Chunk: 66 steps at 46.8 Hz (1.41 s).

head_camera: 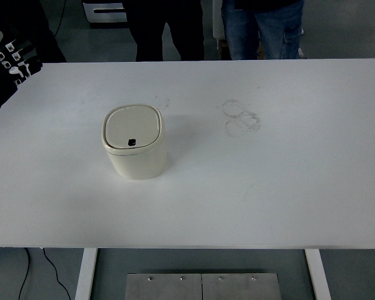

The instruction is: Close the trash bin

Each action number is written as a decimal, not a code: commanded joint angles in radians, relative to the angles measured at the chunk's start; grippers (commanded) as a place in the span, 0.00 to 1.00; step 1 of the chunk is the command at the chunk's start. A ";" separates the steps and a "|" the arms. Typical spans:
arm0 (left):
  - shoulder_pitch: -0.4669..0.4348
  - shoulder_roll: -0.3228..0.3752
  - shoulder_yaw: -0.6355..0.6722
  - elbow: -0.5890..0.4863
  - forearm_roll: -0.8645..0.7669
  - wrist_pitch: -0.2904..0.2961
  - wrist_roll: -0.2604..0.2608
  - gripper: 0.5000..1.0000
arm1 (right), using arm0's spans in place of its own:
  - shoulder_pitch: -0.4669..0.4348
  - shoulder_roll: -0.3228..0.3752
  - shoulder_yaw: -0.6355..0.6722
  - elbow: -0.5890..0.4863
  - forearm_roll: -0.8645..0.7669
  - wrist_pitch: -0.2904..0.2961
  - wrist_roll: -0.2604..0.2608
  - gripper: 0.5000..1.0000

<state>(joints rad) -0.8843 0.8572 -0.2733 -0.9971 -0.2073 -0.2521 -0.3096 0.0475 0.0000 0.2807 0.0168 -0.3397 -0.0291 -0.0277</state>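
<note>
A small cream trash bin (135, 142) stands on the white table (269, 187), left of the middle. Its lid lies flat and shut, with a small dark button near the front edge. My left hand (14, 60) shows only at the far left edge, beyond the table's corner and well away from the bin. Its black and white fingers (16, 53) are spread and hold nothing. The right arm is out of view.
Faint ring-shaped smudges (240, 117) mark the table right of the bin. Two people's legs (262, 28) stand behind the far edge. A metal base plate (201, 286) shows below the table's near edge.
</note>
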 commanded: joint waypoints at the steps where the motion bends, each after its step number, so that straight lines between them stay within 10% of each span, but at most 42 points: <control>1: 0.080 -0.047 -0.105 0.037 0.002 -0.001 0.000 1.00 | 0.000 0.000 0.000 0.000 0.001 0.000 0.000 0.98; 25: 0.346 -0.176 -0.477 0.115 0.081 -0.050 0.000 1.00 | 0.000 0.000 0.000 0.000 0.001 0.000 0.000 0.98; 66: 0.389 -0.188 -0.485 0.221 0.080 -0.098 -0.002 1.00 | 0.000 0.000 0.000 0.000 -0.001 0.000 0.000 0.98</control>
<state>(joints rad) -0.4947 0.6648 -0.7578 -0.7761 -0.1297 -0.3507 -0.3114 0.0475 0.0000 0.2807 0.0169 -0.3400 -0.0291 -0.0273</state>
